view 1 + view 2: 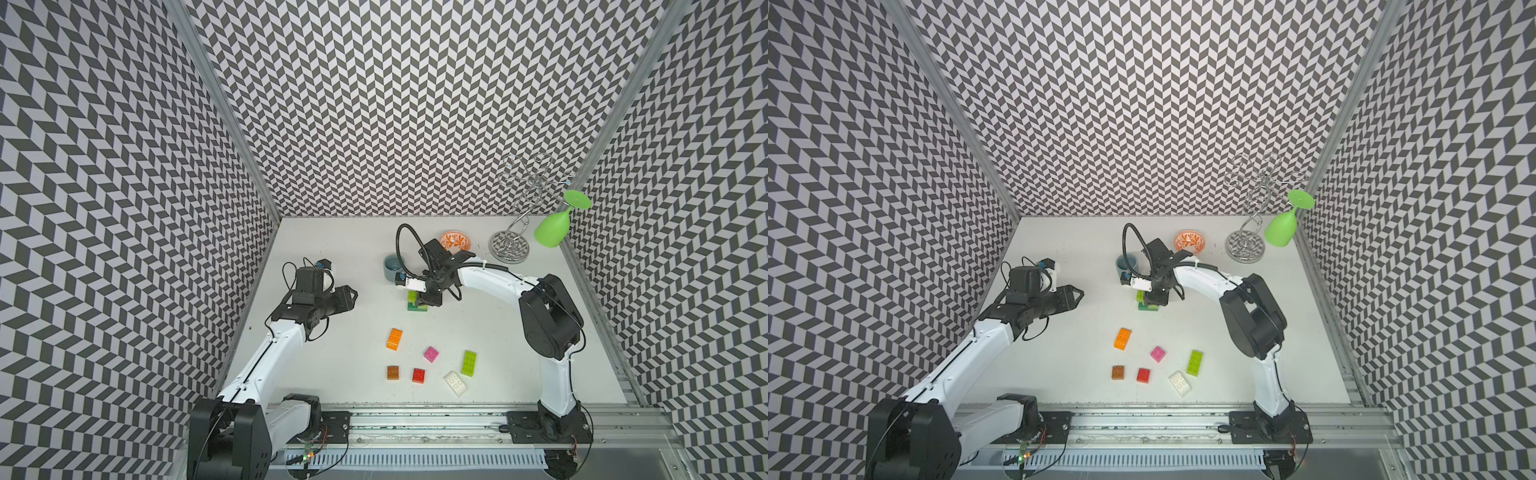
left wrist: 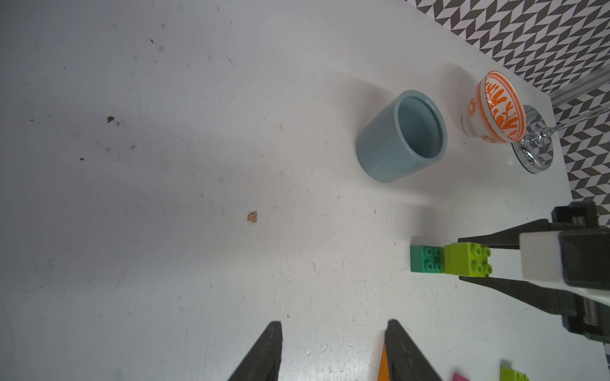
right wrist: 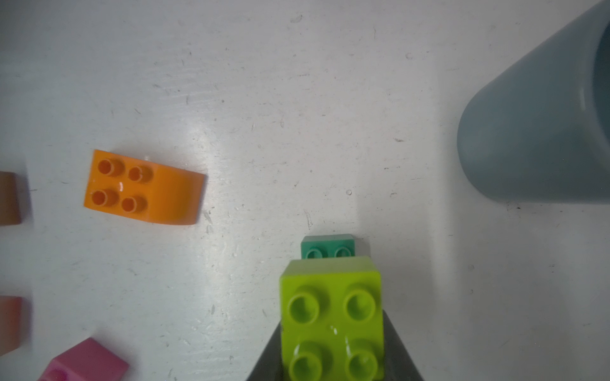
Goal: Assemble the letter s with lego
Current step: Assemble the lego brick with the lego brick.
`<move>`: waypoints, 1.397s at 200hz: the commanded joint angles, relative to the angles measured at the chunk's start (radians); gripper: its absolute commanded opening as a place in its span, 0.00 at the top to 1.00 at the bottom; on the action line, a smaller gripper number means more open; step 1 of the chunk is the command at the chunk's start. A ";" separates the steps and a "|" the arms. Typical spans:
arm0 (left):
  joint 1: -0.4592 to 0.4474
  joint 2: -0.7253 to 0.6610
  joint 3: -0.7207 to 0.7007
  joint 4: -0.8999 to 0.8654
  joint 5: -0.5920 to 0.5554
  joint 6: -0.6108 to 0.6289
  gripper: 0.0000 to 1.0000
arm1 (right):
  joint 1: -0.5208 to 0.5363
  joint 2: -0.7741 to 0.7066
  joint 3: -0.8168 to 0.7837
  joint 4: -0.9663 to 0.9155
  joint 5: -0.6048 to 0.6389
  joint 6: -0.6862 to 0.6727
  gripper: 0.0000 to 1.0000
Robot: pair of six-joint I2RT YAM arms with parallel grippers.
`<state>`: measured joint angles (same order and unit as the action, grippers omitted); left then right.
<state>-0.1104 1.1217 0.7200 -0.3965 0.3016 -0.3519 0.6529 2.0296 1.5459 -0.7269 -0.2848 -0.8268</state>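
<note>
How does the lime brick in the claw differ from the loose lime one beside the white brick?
The square lime brick shows four studs; the long lime brick is oblong with more. The right claw pinches the square lime brick; nothing touches the long lime brick. The square lime brick sits on a dark green brick; the long lime brick lies on the table. Both are lime green, studs up.
</note>
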 commanded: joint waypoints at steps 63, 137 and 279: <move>0.008 -0.008 -0.008 0.018 0.007 0.015 0.48 | 0.009 0.019 0.005 -0.063 0.032 0.012 0.63; 0.009 -0.007 -0.008 0.018 0.005 0.014 0.48 | 0.007 -0.024 0.010 -0.054 0.032 0.023 0.52; 0.013 -0.041 -0.011 0.019 -0.049 0.008 0.48 | -0.092 -0.570 -0.205 0.310 0.487 0.824 0.02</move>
<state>-0.1040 1.1030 0.7200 -0.3962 0.2817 -0.3527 0.6186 1.5249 1.4197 -0.5373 0.1028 -0.3138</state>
